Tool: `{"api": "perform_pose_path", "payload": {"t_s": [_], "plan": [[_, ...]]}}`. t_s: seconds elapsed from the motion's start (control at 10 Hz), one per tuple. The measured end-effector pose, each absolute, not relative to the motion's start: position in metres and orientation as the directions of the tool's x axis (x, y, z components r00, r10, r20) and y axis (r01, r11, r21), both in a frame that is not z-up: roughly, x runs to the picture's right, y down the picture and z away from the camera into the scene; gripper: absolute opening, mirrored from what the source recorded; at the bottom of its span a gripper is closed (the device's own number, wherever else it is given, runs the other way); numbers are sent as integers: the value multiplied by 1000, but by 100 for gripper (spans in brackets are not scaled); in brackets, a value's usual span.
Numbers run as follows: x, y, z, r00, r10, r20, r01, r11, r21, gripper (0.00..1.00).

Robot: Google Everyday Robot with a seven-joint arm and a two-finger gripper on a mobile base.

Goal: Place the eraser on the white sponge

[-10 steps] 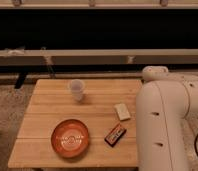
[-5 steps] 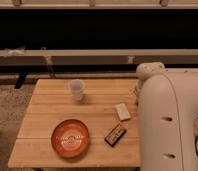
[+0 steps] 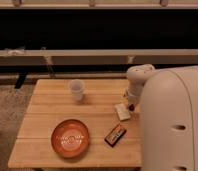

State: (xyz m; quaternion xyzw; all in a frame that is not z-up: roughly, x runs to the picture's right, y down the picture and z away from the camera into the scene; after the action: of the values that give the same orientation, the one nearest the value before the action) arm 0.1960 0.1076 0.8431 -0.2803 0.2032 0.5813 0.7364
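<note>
My own arm (image 3: 172, 120) fills the right of the view, a big white casing that covers the table's right edge. The wooden table (image 3: 52, 145) lies below and to its left.

On the table, from largest to smallest: an orange plate (image 3: 70, 138) near the front, a see-through white cup (image 3: 76, 89) towards the back, a flat black packet (image 3: 115, 134) with orange marks just left of my arm, and the white sponge (image 3: 123, 111) behind that packet.

My claw (image 3: 130, 104) hangs at the end of the rounded wrist, close above the sponge's right end. A small dark red bit shows there, which I take to be the eraser (image 3: 131, 106). The claw is shut, but I cannot tell whether it grips the eraser.

The sponge's long axis runs from back-left to front-right. Too little of the eraser shows to tell which way it points.

The sponge is a narrow target. If the eraser lands across it or near its edge, it may tip off onto the wood. My arm also hides the far side, so a miss there would go unseen.
</note>
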Motion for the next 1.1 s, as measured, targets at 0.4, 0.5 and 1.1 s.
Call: {"api": "perform_pose_path", "payload": {"t_s": [0.4, 0.5, 1.1], "plan": [[177, 128, 831, 272, 723, -635, -959, 153, -237, 0], [169, 132, 832, 284, 717, -636, -955, 154, -253, 0], [158, 142, 850, 290, 704, -648, -954, 162, -251, 21]]}}
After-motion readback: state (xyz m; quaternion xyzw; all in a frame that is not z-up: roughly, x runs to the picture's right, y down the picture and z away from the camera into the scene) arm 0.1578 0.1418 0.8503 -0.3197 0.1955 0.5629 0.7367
